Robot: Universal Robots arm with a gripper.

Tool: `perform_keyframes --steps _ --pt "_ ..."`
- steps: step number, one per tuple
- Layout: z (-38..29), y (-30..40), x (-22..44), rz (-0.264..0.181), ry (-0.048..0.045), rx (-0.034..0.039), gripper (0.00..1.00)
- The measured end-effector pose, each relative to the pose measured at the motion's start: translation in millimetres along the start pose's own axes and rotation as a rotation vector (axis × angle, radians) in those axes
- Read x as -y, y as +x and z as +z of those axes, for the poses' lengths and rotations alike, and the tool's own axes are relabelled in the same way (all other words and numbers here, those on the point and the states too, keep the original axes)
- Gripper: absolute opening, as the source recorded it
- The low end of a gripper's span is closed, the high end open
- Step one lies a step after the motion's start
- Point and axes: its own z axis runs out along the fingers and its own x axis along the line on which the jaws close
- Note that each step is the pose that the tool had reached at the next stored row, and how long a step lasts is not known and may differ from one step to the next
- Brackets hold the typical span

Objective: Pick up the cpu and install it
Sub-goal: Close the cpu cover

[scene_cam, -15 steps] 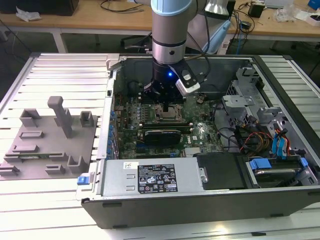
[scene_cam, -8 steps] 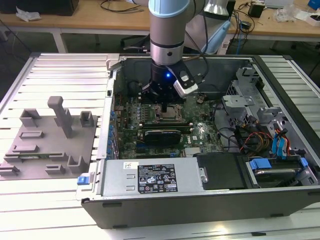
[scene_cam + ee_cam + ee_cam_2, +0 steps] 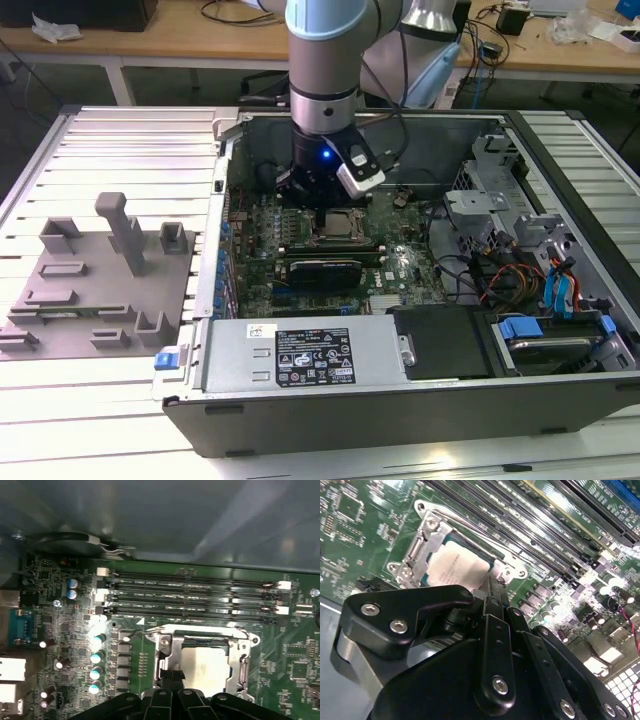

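Hand (image 3: 170, 676): narrow, tips nearly together, at cpu (image 3: 202, 667) edge.
Socket (image 3: 243, 665): holds cpu, lying flat.
PC case (image 3: 420, 420): open on bench (image 3: 120, 150), motherboard (image 3: 400, 265) w/ socket inside.
Arm (image 3: 325, 60): upright, wrist straight down over socket.

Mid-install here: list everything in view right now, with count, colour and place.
cpu: one, silvery-white, lying inside the socket frame.
socket frame: one, bare metal, on the motherboard.
motherboard: one, green, inside the computer case.
memory slots: eight, black, beside the socket frame.
computer case: one, dark grey, open, on the table.
power supply: one, silver, at the case's near edge.
fixture tray: one, grey, to the exterior view's left of the case.
table: one, pale slatted metal.
arm: one, silver and pale blue, above the socket frame.
gripper: one, black, at the cpu's edge.
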Motion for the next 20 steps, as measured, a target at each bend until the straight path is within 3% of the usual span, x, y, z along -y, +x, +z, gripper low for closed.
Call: perform_keyframes --steps 9,20 --pt "8.3 2.3 -0.3 -0.007 -0.0027 0.0001 0.11" --pt "10.7 2.3 -0.3 -0.008 -0.0028 0.0002 0.11"
